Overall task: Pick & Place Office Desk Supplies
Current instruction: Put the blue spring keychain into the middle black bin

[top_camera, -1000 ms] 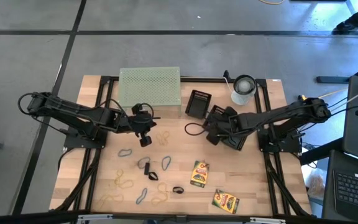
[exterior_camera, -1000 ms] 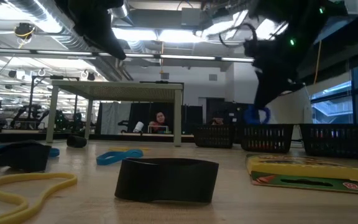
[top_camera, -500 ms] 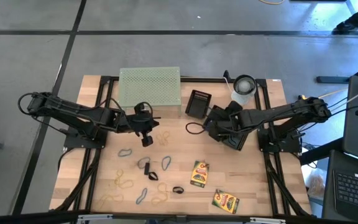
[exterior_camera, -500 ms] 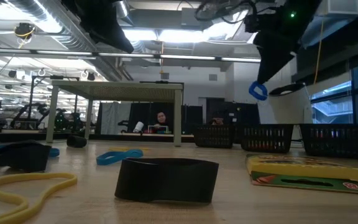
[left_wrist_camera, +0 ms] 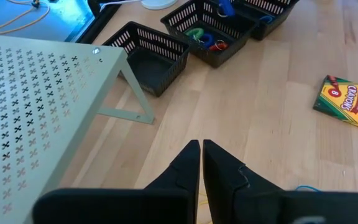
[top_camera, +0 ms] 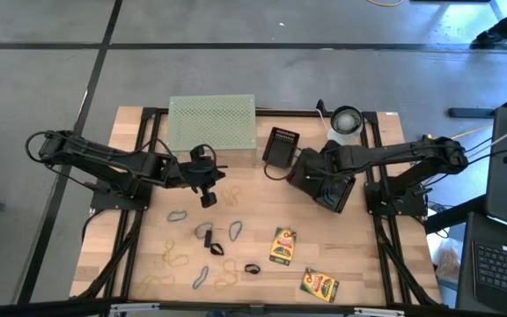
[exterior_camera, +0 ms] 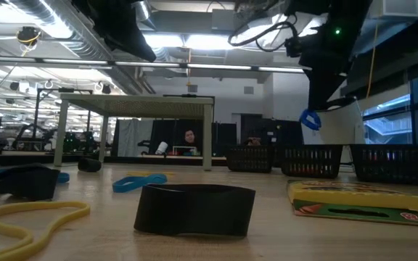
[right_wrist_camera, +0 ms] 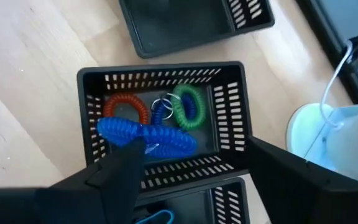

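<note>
The right claw hangs with its fingers spread apart over a black slotted plastic basket. A blue coiled wrist band sits at one finger, over the basket; whether it is gripped or loose I cannot tell. Inside lie 3 more coils: red, blue and green. The left claw hangs with fingers pressed together above the pale wooden counter, beside the perforated green rack. 2 flat crayon boxes and loose rubber bands lie on the counter.
</note>
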You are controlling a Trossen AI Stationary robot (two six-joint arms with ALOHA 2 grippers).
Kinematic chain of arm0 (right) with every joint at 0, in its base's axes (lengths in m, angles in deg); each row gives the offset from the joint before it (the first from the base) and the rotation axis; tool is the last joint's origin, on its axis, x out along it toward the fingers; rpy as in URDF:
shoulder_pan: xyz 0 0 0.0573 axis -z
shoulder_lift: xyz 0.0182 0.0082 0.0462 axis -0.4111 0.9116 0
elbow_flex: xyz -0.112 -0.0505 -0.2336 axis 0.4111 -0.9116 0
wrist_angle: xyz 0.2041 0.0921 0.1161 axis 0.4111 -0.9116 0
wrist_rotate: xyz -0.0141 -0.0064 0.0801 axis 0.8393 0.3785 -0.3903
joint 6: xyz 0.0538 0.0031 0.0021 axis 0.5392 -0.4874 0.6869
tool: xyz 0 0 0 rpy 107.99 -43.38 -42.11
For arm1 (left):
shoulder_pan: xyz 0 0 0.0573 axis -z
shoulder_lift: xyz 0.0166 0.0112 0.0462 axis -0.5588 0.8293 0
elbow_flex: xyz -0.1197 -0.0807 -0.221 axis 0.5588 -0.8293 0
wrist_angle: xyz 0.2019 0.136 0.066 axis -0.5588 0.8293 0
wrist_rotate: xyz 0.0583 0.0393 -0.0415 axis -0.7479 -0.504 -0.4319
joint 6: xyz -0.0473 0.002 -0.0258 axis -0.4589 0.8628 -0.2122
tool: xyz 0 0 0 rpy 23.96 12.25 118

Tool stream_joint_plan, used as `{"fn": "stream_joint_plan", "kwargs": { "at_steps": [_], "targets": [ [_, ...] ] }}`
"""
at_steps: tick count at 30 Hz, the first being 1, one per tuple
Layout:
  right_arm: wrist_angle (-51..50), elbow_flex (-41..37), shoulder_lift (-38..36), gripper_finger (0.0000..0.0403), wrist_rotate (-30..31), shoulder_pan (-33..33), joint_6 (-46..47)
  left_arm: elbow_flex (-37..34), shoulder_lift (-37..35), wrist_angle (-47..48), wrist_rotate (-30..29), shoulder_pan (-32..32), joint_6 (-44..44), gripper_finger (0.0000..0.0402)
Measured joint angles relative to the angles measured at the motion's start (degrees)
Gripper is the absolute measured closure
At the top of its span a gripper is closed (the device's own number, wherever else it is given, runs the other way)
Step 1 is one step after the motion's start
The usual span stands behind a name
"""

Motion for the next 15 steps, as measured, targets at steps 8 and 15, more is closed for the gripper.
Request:
{"fn": "stream_joint_plan", "kwargs": {
  "at_steps": [8, 15],
  "targets": [
    [0.1, 0.0, 0.0, 0.0092, -4.8, 5.3, -7.0, 0.0, 0.0, 0.0, 0.0, 0.0, 0.0, 0.0389],
    [0.3, 0.0, 0.0, 0.0092, -8.0, 11.0, -11.4, 0.0, 0.0, 0.0, 0.0, 0.0, 0.0, 0.0388]
  ]
}}
